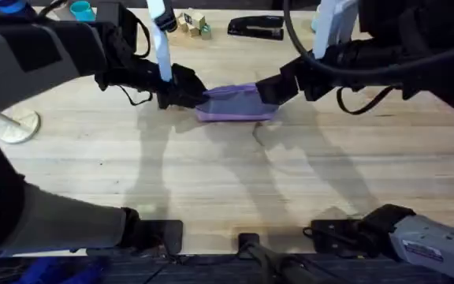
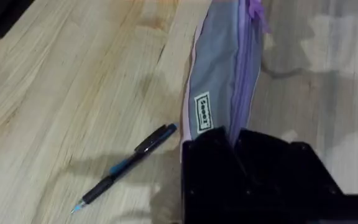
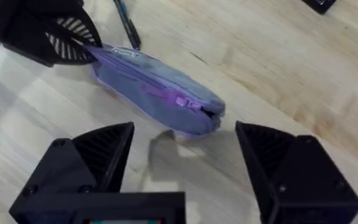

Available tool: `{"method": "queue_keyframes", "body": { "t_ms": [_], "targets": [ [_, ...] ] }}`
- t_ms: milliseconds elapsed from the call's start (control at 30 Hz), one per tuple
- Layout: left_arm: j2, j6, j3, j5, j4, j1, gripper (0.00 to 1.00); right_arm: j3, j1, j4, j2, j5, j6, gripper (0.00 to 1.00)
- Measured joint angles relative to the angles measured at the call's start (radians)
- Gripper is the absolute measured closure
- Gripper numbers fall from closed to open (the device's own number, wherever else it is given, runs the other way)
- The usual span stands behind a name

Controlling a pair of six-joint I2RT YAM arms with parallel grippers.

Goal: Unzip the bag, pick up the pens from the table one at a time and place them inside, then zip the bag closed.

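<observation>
The bag (image 1: 231,102) is held up above the tabletop (image 1: 235,181) toward the far middle, its long axis running left to right, and the two arms have come at it from opposite ends. The left gripper (image 1: 181,91) has its jaws closed on the bag's left end; the left wrist view shows the fabric disappearing between the black fingers (image 2: 216,155), and the right wrist view shows the ribbed pads clamped on that same tip. This looks like an anchoring hold, keeping the pouch from moving while the zipper is worked. The right gripper (image 3: 185,162) hangs just short of the bag's right end with its jaws spread wide and holding nothing, lined up with the zipper pull (image 3: 188,101), which sits near that end; the zipper appears mostly or fully closed, so unzipping seems to be the step in hand. One pen (image 2: 126,167) lies on the tabletop just beside the bag on its far side, dark-bodied with a blue tip, not yet picked up. A small white label (image 2: 202,112) with dark lettering is sewn on the bag's side; its writing is too small to read. A black stapler (image 1: 255,28) rests at the far edge.
</observation>
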Motion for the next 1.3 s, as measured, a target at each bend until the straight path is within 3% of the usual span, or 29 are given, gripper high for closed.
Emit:
{"method": "queue_keyframes", "body": {
  "t_ms": [367,567,700,900,1300],
  "targets": [
    [0.000,0.000,0.000,0.000,0.000,0.000,0.958,0.001,0.004,0.079,0.007,0.004,-0.123,0.006],
    [0.000,0.000,0.000,0.000,0.000,0.000,0.958,0.002,0.017,0.080,0.062,0.004,-0.417,0.005],
    [0.000,0.000,0.000,0.000,0.000,0.000,0.958,0.002,0.017,0.073,0.071,-0.042,-0.528,0.005],
    [0.000,0.000,0.000,0.000,0.000,0.000,0.958,0.002,0.018,0.040,0.080,-0.135,-0.589,0.005],
    [0.000,0.000,0.000,0.000,0.000,0.000,0.958,0.002,0.018,0.005,0.086,-0.164,-0.647,0.004]
  ]
}}
